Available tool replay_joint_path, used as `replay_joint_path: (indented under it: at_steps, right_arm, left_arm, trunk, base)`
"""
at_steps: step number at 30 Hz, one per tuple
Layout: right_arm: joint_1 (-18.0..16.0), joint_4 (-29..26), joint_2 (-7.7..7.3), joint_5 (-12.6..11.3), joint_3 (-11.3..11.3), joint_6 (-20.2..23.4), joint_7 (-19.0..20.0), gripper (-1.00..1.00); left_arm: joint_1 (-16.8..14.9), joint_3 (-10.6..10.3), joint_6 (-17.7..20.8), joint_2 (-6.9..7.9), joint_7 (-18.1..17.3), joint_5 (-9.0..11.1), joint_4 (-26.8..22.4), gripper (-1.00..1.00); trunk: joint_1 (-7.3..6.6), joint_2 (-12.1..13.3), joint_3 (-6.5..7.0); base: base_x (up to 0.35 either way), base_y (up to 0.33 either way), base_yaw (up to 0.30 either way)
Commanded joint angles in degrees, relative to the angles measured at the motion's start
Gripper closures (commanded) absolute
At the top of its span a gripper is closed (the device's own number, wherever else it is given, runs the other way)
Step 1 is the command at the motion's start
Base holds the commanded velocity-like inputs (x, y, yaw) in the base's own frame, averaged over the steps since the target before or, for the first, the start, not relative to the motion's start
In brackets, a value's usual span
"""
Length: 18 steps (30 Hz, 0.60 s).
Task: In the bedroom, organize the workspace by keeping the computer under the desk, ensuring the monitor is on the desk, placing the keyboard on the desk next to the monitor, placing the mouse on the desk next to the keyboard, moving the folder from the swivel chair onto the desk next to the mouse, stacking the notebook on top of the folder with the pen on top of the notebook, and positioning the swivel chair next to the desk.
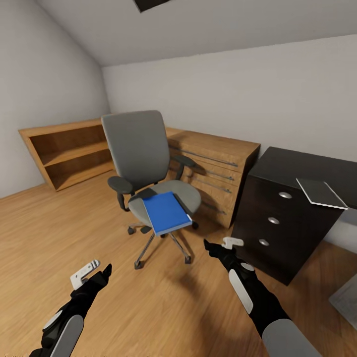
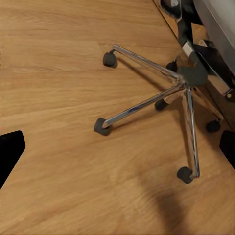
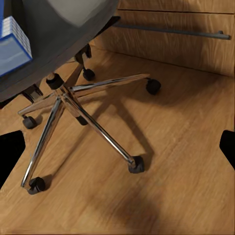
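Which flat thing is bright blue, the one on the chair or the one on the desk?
The folder on the chair seat is bright blue; the one on the desk is grey.

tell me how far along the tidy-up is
Early. The blue folder lies on the chair seat, not the desk. A grey notebook already sits on the desk. Both grippers, left and right, are open, holding nothing. Everything else remains.

Grey cloth swivel chair (image 1: 144, 163) on polished chrome legs, smooth wood-plank floor (image 1: 74, 228), dark glossy desk (image 1: 292, 208) drawers
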Motion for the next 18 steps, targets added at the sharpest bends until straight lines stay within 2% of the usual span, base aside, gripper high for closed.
replay_joint_path:
  at_steps: [1,2,4,5,7,8,12,15,16,18]
  right_arm:
    - [0.0,-0.1,-0.03,-0.5,0.0,0.3,0.9,-1.0]
    - [0.0,-0.1,-0.08,-0.8,0.0,0.4,1.9,-1.0]
    - [0.0,-0.1,-0.84,-3.0,0.0,1.1,6.2,-1.0]
    - [0.0,-0.1,-1.66,-5.4,0.0,1.8,9.3,-1.0]
    - [0.0,-0.1,-2.63,-8.8,0.0,2.9,12.4,-1.0]
    - [0.0,-0.1,-3.59,-12.8,0.0,4.0,15.1,-1.0]
    - [0.0,0.0,-5.32,-21.4,0.0,5.6,18.6,-1.0]
    - [0.0,0.0,-6.21,-26.7,0.0,6.4,19.9,-1.0]
    - [0.0,0.0,-6.54,-29.4,0.1,6.8,20.3,-1.0]
    - [0.0,0.0,-6.7,-31.3,0.1,7.1,20.6,-1.0]
  left_arm:
    - [0.0,-0.1,0.2,0.03,0.4,0.4,-0.1,-1.0]
    - [0.0,-0.1,0.2,0.03,0.4,0.4,-0.1,-1.0]
    - [0.0,-0.1,0.2,0.03,0.4,0.4,-0.1,-1.0]
    - [0.0,-0.1,0.2,0.03,0.4,0.4,-0.1,-1.0]
    - [0.0,-0.1,0.2,0.03,0.4,0.3,-0.1,-1.0]
    - [0.0,-0.1,0.2,0.03,0.4,0.3,-0.1,-1.0]
    - [0.0,-0.1,0.1,0.03,0.4,0.3,-0.1,-1.0]
    - [0.0,-0.1,0.1,0.03,0.4,0.3,-0.2,-1.0]
    - [0.0,-0.1,0.1,0.03,0.4,0.3,-0.2,-1.0]
    - [-0.1,-0.1,0.1,0.0,0.4,0.3,-0.2,-1.0]
  trunk:
    - [0.21,-0.4,-0.24]
    - [0.43,-0.8,-0.42]
    - [0.87,-1.6,-0.78]
    - [1.09,-2.0,-0.96]
    - [1.53,-2.8,-1.31]
    - [1.75,-3.2,-1.49]
    - [2.63,-4.9,-2.21]
    - [3.29,-6.1,-2.75]
    - [3.51,-6.5,-2.93]
    - [3.95,-7.3,-3.29]
  base:
    - [0.0,0.0,0.0]
    - [0.0,0.0,0.0]
    - [0.0,0.0,0.0]
    - [0.0,0.0,0.0]
    - [0.0,0.0,0.0]
    - [0.0,0.0,0.0]
    - [0.0,0.0,0.0]
    - [0.0,0.0,0.0]
    - [0.0,0.0,0.0]
    - [0.0,0.0,0.0]
